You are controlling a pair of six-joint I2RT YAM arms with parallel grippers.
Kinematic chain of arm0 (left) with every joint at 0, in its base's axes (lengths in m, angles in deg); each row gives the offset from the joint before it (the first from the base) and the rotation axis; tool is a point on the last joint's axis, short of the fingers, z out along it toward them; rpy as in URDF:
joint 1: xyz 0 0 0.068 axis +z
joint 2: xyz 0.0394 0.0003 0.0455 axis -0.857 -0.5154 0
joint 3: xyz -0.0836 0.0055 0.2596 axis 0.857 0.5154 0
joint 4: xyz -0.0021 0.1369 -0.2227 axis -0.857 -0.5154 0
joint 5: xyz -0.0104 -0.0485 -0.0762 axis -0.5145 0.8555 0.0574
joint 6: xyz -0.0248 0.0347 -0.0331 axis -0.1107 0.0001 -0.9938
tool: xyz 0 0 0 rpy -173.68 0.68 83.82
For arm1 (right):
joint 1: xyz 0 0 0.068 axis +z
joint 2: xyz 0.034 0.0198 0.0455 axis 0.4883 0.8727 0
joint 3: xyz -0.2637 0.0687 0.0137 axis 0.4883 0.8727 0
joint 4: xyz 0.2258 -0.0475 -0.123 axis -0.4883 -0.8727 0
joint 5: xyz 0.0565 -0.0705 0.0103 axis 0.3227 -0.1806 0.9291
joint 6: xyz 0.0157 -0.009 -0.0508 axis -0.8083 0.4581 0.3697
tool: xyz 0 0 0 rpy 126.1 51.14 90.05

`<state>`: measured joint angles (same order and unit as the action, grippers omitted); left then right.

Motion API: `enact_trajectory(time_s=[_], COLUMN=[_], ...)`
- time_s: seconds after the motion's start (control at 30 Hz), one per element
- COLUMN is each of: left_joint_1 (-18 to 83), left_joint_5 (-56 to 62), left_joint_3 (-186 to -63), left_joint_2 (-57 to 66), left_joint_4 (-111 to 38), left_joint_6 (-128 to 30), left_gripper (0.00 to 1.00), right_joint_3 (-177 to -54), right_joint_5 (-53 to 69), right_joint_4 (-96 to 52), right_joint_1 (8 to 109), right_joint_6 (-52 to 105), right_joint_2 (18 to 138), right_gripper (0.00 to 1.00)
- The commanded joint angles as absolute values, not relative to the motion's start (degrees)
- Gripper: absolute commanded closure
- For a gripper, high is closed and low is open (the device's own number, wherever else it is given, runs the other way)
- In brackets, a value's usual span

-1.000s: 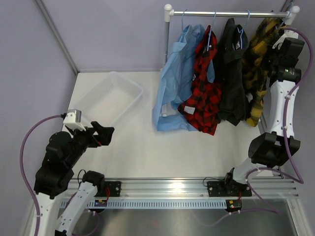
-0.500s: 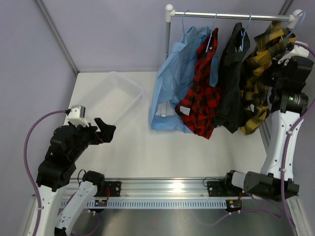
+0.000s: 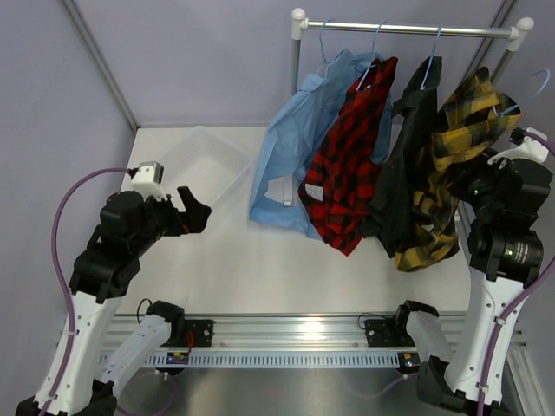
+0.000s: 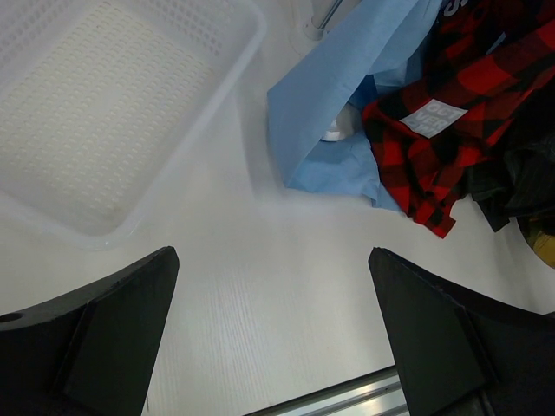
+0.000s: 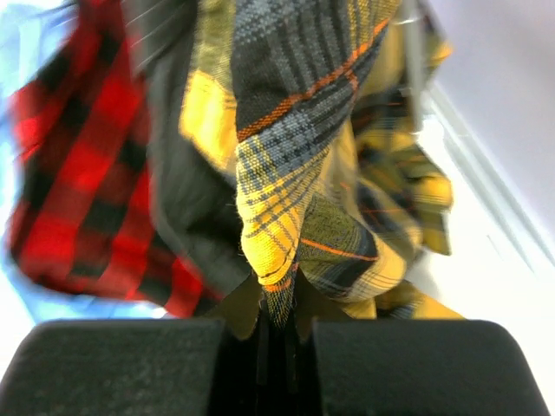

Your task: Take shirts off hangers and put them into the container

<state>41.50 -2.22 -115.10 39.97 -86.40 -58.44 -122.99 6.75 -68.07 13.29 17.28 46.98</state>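
**Yellow plaid shirt pinched on the right, left fingers held wide beside the container**

The right gripper (image 5: 276, 322) was seen closed to a narrow slit, with a fold of the yellow-and-black plaid shirt (image 5: 290, 165) clamped between its fingers. In the top view this shirt (image 3: 451, 152) was drawn out sideways and forward from the rail (image 3: 408, 29), its lower part hanging above the table (image 3: 260, 260) in front of the right arm. A pale-blue hanger hook (image 3: 541, 82) was seen at its upper right, apart from the rail.

Three other shirts were hung on the rail by their hangers (image 3: 377, 39): the light blue shirt (image 3: 290, 147) on the left, the red-and-black plaid shirt (image 3: 347, 165) next to it, and the black shirt (image 3: 406, 156) between the red one and the yellow one. All three were slanted towards the left.

The left gripper (image 4: 273, 334) was held with its fingers spread wide and nothing between them, raised over the table just beside the container (image 3: 227, 149). The container was placed at the far left of the table, and no shirt was seen in it.
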Motion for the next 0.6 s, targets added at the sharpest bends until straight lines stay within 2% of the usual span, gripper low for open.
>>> enact_trajectory(time_s=[0.0,0.23,0.57], left_joint_1=[41.2,41.2,41.2], left_joint_5=[-0.6,0.3,0.8], left_joint_3=[-118.3,-121.3,-123.5], left_joint_2=[38.3,35.9,34.4], left_joint_4=[-84.6,-84.5,-84.5], left_joint_6=[-58.1,-58.4,-58.1], left_gripper=[0.01,0.01,0.01], right_joint_3=[-124.6,-135.6,-147.7], right_joint_5=[15.7,34.9,56.9], right_joint_4=[-62.1,-56.8,-44.6], right_joint_1=[16.0,17.8,18.9], right_joint_6=[18.5,23.5,16.5], right_joint_2=[42.9,42.6,46.5], right_gripper=[1.00,1.00,1.00])
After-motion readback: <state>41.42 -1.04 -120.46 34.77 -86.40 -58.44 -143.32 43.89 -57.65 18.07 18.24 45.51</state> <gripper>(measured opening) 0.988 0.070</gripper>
